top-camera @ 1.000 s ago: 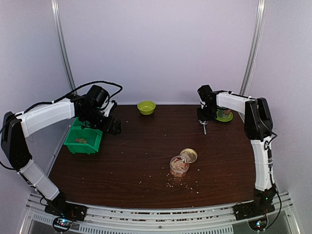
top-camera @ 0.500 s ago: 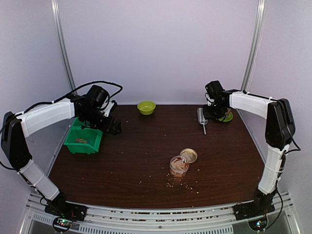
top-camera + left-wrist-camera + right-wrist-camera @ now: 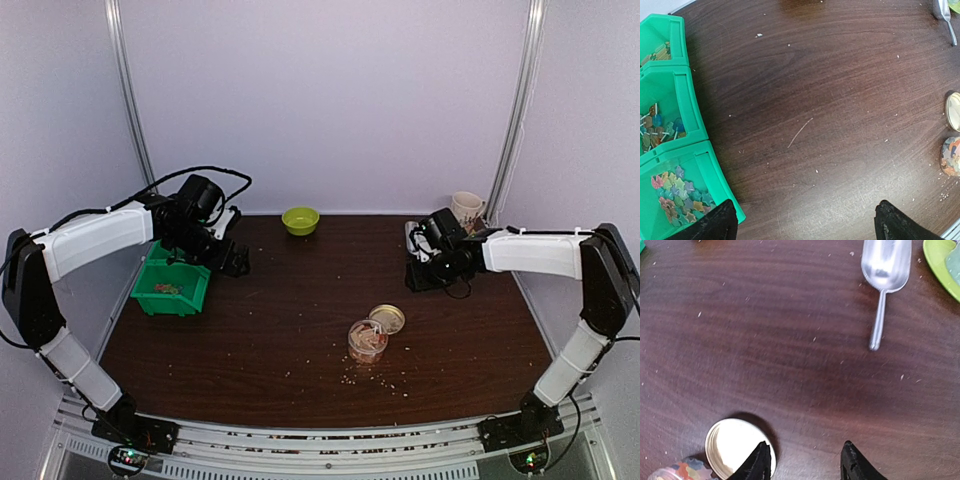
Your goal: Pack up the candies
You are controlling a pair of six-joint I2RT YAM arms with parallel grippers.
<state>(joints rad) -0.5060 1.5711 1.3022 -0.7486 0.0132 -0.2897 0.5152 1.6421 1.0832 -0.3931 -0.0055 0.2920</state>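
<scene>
The candies, small and mixed in colour, fill an open clear jar at the table's middle. The jar's gold lid lies beside it. More candies sit in compartments of the green bin. My left gripper hovers open over bare table beside the bin, also seen from above. My right gripper is open and empty above the table, its left finger over the lid. From above, the right gripper is right of and behind the jar.
A metal scoop lies free on the table beyond the right gripper. A green plate is at the back right, with a mug on it. A green bowl stands at the back centre. Pale crumbs dot the table.
The right arm swung from the back by the plate toward the middle and nearer the jar, its jaws widening; the scoop stays behind on the table. The left arm has not moved.
</scene>
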